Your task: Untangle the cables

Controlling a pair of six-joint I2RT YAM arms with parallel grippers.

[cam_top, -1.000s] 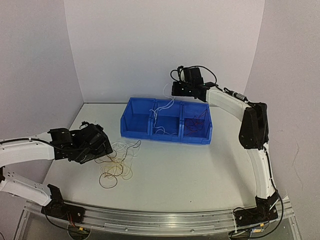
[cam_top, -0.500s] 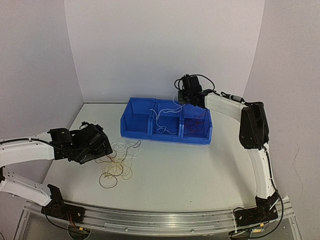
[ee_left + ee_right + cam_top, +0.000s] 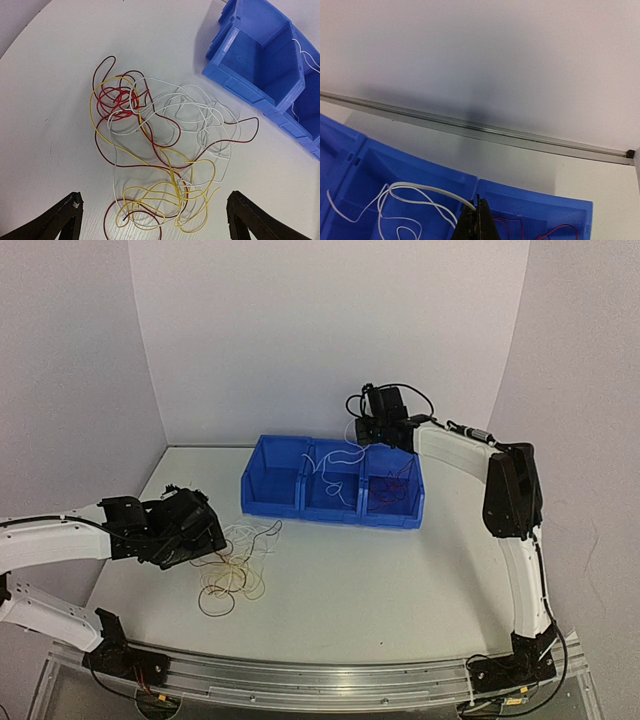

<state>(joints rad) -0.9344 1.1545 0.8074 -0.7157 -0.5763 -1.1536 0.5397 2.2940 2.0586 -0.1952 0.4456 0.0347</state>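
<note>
Listener: Cables [image 3: 160, 160], where are they?
Describer: Most lie tangled, white, yellow and red, on the table [image 3: 400, 580], lower left of the top view. Left gripper [image 3: 155, 219] hangs above, jaws wide apart, likely lining up a pick.
Listener: And the right?
Describer: Right gripper [image 3: 479, 222], upper middle, is clamped on a white wire [image 3: 430, 191] trailing into the middle compartment of the bin [image 3: 330, 512], probably sorting by colour; red wires [image 3: 395, 488] lie in the right one.

We see a robotics lab bench: plain white panels [image 3: 330, 330] close off the far and side edges of the worktop [image 3: 400, 590], and an aluminium rail [image 3: 330, 678] along the near edge carries the left arm [image 3: 50, 540] and right arm [image 3: 528, 580].
</note>
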